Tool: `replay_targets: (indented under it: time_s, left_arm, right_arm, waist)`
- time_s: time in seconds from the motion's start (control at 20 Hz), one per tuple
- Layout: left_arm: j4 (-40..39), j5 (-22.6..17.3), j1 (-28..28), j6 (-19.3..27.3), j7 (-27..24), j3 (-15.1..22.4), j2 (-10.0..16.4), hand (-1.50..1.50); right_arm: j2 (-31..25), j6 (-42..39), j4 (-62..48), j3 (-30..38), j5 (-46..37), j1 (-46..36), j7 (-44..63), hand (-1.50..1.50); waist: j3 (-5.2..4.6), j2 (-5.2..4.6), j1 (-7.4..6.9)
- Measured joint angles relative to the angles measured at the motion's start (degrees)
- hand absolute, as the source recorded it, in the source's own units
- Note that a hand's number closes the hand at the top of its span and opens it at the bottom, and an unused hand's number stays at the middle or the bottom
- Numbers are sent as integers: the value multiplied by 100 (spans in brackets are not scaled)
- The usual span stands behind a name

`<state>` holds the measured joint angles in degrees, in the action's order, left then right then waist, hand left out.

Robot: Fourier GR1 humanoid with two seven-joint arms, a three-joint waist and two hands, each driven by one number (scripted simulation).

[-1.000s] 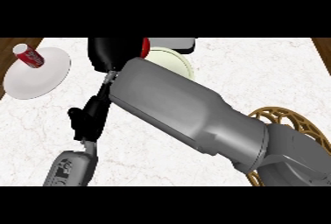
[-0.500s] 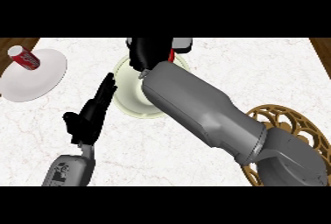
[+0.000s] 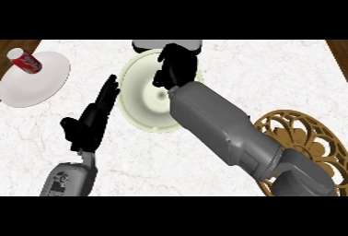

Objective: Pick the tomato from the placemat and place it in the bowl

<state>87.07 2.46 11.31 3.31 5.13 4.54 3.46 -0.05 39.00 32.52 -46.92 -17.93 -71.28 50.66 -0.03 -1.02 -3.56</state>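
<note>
R hand [image 3: 178, 64] hangs over the far rim of the bowl [image 3: 141, 99], fingers curled, tomato not visible, prob hidden in that fist and off the placemat [image 3: 306, 133], so bowl's right below; L hand [image 3: 89, 122] rests open alongside.

Bright, even light on the pale marble counter [image 3: 272, 73], soft grey shading inside the cream bowl [image 3: 141, 94].

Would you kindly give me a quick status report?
Left hand open, beside bowl. Right hand over bowl's far rim. Tomato not visible, perhaps hidden in that hand. Nothing else over bowl.
</note>
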Motion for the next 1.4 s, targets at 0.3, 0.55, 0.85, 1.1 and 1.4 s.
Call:
replay_targets:
  time_s: [0.3, 0.55, 0.85, 1.1, 1.4]
  left_arm:
    - [-3, 11, 26, 31, 14, -39, -12, 0]
    - [28, -5, -79, 7, -28, -73, 13, 0]
    - [115, 14, -158, 45, 19, -123, 30, 0]
    - [58, 12, -228, 56, -42, -191, 36, 0]
    - [190, 62, -310, 76, 30, -176, 29, 0]
  right_arm:
    - [2, 363, 172, 419, 552, 404, -1344, -150]
    - [-8, 1078, 426, 564, 633, 489, -1976, -150]
    - [-40, 1511, 871, 857, 775, 609, -2109, -150]
    - [-157, 1526, 1747, 1225, 842, 1086, -2186, -150]
    - [-435, 1306, 3014, 1470, 993, 2181, -2605, -150]
  waist:
    - [4, 5, 38]
    - [4, 39, 86]
    - [3, 81, 211]
    - [4, 112, 340]
    - [5, 119, 378]
